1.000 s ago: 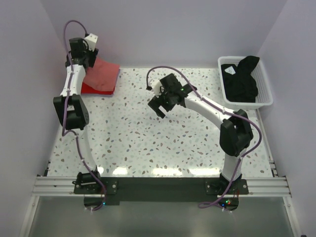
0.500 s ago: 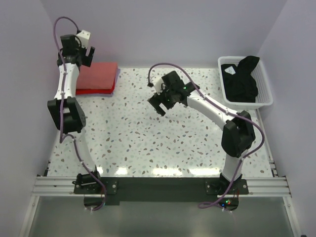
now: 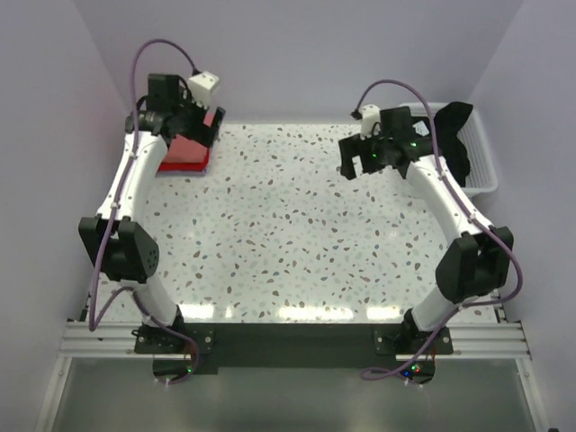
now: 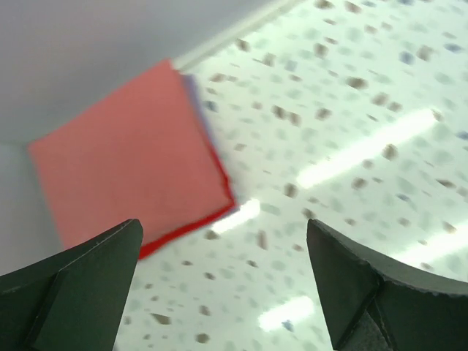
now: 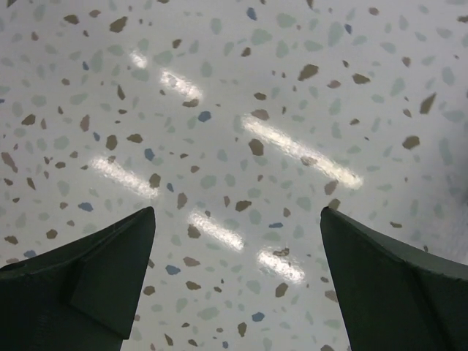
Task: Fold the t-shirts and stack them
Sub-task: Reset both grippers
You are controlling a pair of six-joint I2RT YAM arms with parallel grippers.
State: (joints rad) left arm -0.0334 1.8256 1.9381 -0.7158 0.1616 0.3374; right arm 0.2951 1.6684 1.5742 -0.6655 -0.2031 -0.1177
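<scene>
So the counter [image 3: 288, 234] is one of those white terrazzo-look tops, speckled all over with grey, brown and a few bluish flecks. Long streaks of light glare lie across it, clearest along the near edge. Plain pale lavender walls [image 3: 306, 54] box it in on the left, back and right, and an aluminium rail [image 3: 99, 337] carrying both arm bases runs along the near edge.

The white slatted basket [image 3: 486, 175] sits in the far right corner. The black t-shirt [image 3: 450, 144] is bunched up inside it, with one bit poking up over the far rim.

All the way across the counter from the basket, in the opposite far corner, are the other three. The salmon-pink t-shirt [image 4: 124, 168] is folded into a neat square, lying flat on top of the red t-shirt [image 3: 180, 166], which only shows as a thin edge underneath, with a lavender one at the bottom.

The left claw [image 4: 223, 241] hangs over the inner edge of that folded stack. Its fingers are spread wide, with nothing between them.

The right claw [image 5: 238, 219] is just beside the basket, on the side facing the middle of the counter. It hovers over bare speckled surface, also spread wide and holding nothing.
</scene>
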